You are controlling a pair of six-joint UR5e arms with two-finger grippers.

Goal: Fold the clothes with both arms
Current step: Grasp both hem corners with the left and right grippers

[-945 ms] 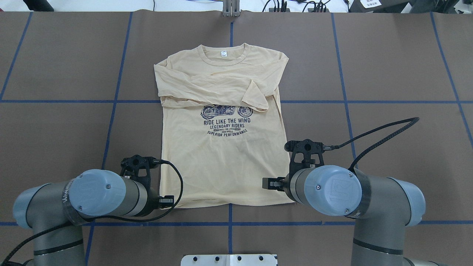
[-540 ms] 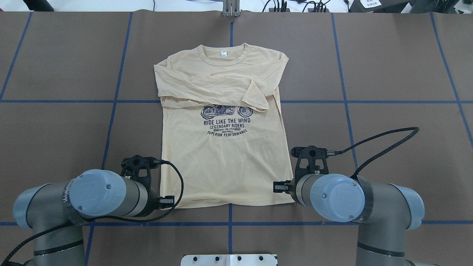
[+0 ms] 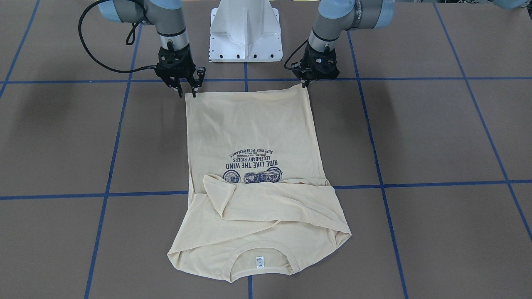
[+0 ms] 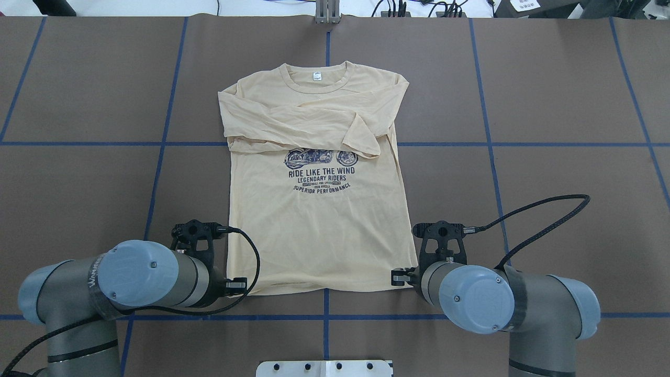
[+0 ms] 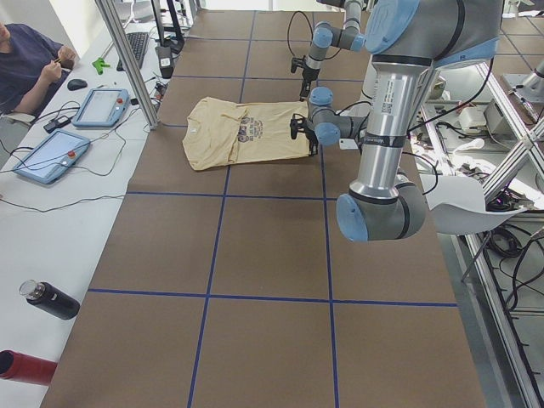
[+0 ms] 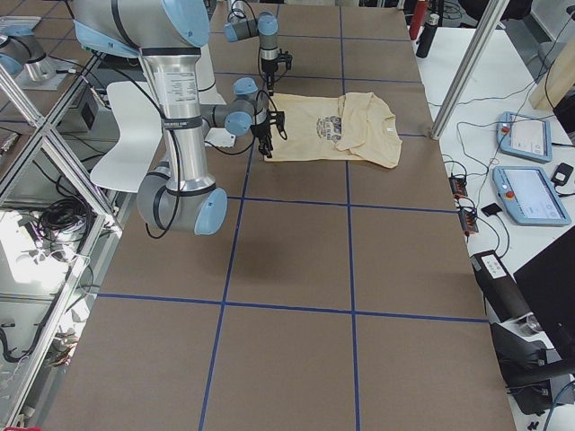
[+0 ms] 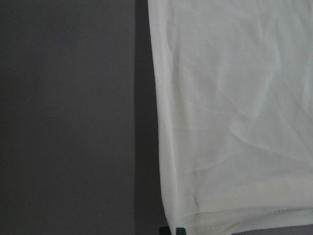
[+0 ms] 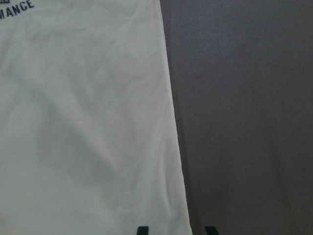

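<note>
1. In the overhead view the left arm and right arm cover most of their own grippers, so the fingers read best from the front-facing and wrist views.
2. The two sleeves lie crossed over the chest and hide the top of the navy motorcycle print. The lines "RIDE LIKE THE WIND" and those below it stay legible.
3. Each wrist view shows only pale cloth, dark table and slivers of fingertip at the bottom edge.
4. The shirt lies flat and front up in the middle of the brown table. Its collar and white neck label point away from the robot, and its hem lies nearest the white pedestal base.
5. The left gripper sits at its hem corner. Its fingertips are pressed together into one dark point there and appear to pinch the cloth.
6. The right gripper stands partly open at the other hem corner, holding nothing. Its fingertips straddle the shirt's side edge, one over the cloth and one over bare table.
</note>
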